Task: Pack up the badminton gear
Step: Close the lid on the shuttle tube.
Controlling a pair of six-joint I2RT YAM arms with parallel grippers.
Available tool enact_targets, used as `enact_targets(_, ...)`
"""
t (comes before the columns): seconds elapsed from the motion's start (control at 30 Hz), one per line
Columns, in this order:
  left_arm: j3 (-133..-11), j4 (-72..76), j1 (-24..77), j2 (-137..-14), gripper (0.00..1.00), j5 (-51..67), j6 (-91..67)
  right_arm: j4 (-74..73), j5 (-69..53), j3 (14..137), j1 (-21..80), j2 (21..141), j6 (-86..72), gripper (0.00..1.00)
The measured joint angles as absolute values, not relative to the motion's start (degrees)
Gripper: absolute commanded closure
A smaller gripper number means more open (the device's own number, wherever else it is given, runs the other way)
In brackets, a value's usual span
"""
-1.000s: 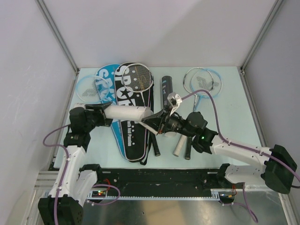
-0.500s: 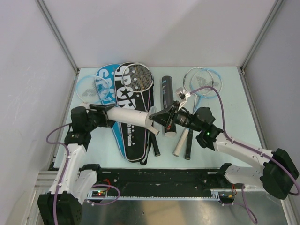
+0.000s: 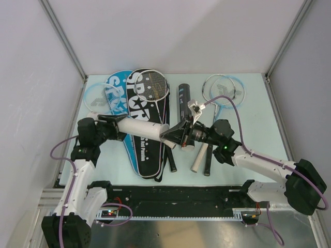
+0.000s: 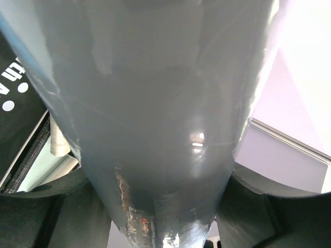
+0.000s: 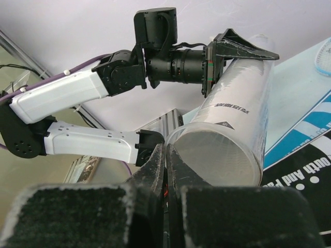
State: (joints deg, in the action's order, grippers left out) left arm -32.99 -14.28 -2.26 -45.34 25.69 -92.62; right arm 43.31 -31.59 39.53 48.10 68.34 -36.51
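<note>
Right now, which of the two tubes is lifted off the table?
The white tube: the left gripper holds it up in the air by one end. The black tube lies flat on the table.

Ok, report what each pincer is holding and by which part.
Left pincer: the white tube, clamped round the end opposite its open mouth. Right pincer: shut beside the tube's open rim; whether it pinches that rim cannot be told.
</note>
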Motion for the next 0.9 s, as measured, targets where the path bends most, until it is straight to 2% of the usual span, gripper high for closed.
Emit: enact_targets(0.9,-33.4,-14.3,-2.3,-45.3,0.72,25.7,-93.5,47.2,-35.9,39.5,45.9,71.4,-39.2,1.0)
